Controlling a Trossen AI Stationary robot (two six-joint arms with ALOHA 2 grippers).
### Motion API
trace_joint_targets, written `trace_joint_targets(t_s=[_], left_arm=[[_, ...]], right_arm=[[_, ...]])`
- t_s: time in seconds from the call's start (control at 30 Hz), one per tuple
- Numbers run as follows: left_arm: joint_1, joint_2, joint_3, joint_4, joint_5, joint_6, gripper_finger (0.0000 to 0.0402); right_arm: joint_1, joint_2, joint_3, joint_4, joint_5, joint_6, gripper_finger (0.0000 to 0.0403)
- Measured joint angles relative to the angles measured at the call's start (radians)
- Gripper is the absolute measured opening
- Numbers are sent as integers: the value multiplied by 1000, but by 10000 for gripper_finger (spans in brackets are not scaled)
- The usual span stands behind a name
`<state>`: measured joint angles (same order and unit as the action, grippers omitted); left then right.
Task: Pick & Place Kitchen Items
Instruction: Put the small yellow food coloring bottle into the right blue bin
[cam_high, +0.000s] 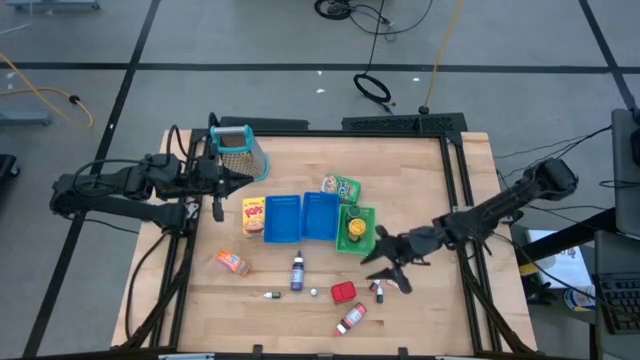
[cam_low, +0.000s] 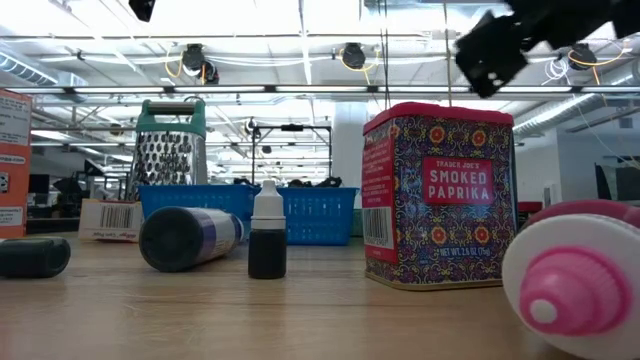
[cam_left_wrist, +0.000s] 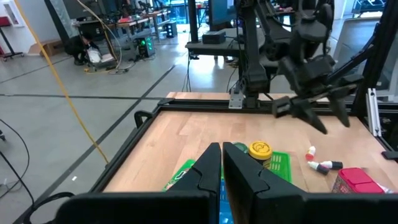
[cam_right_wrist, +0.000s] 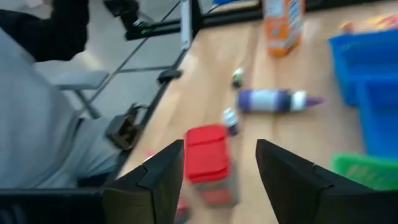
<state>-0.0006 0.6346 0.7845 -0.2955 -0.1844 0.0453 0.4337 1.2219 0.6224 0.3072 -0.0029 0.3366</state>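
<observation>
The right gripper (cam_high: 392, 264) is hovering with fingers part open well above the table, off to the right of the red tin (cam_high: 343, 292), probably not touching it yet. The left gripper (cam_high: 217, 189) is waiting near the grater (cam_high: 240, 150), fingers pressed together. The yellow-lidded jar (cam_high: 355, 225) is sitting in the green tray (cam_high: 367, 214).

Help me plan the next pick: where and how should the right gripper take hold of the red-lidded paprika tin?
Probably from above, across its flat side walls just under the lid. The paprika tin stands upright, a squarish box with bare table around it. The right gripper hovers nearby, fingers part open.
</observation>
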Motion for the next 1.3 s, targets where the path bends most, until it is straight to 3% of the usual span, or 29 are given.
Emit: trace_joint_targets(t_s=[0.57, 1.03, 1.3], left_arm=[[0, 0, 0, 0, 0, -4, 21], [0, 0, 0, 1, 0, -10, 21], [0, 0, 0, 1, 0, -28, 21]], right_arm=[[205, 0, 1, -310, 24, 636, 155], [280, 84, 1, -387, 185, 740, 155], [305, 154, 1, -395, 214, 770, 155]])
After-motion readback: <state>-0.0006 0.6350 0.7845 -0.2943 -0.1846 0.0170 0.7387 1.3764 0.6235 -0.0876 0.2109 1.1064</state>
